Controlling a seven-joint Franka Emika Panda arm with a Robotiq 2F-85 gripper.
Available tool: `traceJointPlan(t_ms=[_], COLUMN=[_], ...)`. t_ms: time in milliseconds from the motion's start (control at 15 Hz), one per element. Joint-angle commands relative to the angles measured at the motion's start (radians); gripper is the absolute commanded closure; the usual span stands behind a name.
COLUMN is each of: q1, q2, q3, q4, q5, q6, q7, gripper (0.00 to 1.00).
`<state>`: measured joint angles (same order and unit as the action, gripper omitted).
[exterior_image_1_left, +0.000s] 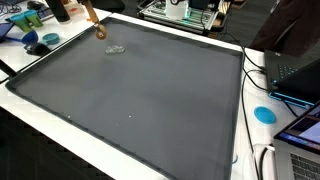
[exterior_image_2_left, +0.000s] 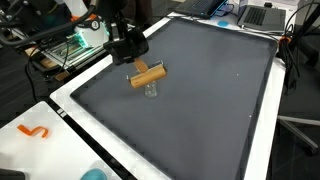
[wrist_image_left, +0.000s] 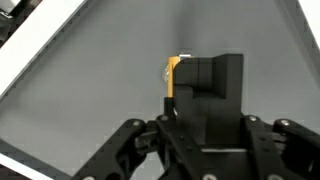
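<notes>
Your gripper (exterior_image_2_left: 139, 63) is closed on a wooden roller (exterior_image_2_left: 148, 75). The jaws pinch it from both sides and the roller sticks out roughly level below them. In the wrist view a black finger pad (wrist_image_left: 205, 85) covers most of the roller, so only a yellow-brown edge shows beside it. How wide the jaws stand can't be read beyond that they're clamped on the wood.

The roller hangs in the air over the far corner zone of the dark mat (exterior_image_2_left: 215, 100), not touching it. Right under it is a small clear glass (exterior_image_2_left: 151, 91), lying on its side on the mat. Roller and glass look very close in an exterior view, but I can't tell if they touch. That glass is the only thing in your way down there.

The other things sit off the mat on the white table (exterior_image_2_left: 62, 118):
- an orange squiggle piece (exterior_image_2_left: 35, 131) near the edge
- a blue disc (exterior_image_1_left: 264, 114), with a laptop (exterior_image_1_left: 300, 135) and cables (exterior_image_1_left: 262, 160) beside it
- blue clutter (exterior_image_1_left: 44, 41) past the mat corner, well apart from the glass
- more laptops (exterior_image_2_left: 255, 14) at the far end
</notes>
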<state>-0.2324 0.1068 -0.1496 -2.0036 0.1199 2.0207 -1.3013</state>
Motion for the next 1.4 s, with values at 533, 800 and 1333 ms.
traceJointPlan(t_ms=[533, 800, 1333], q1=[0.134, 0.175, 0.238], q2=[-0.146, -0.159, -0.179], q3=[0.073, 0.109, 0.166], q4=[-0.155, -0.163, -0.143], q5=[-0.262, -0.327, -0.352], q6=[0.051, 0.045, -0.010], q7=[0.299, 0.430, 0.645], gripper=[0.76, 0.76, 0.76])
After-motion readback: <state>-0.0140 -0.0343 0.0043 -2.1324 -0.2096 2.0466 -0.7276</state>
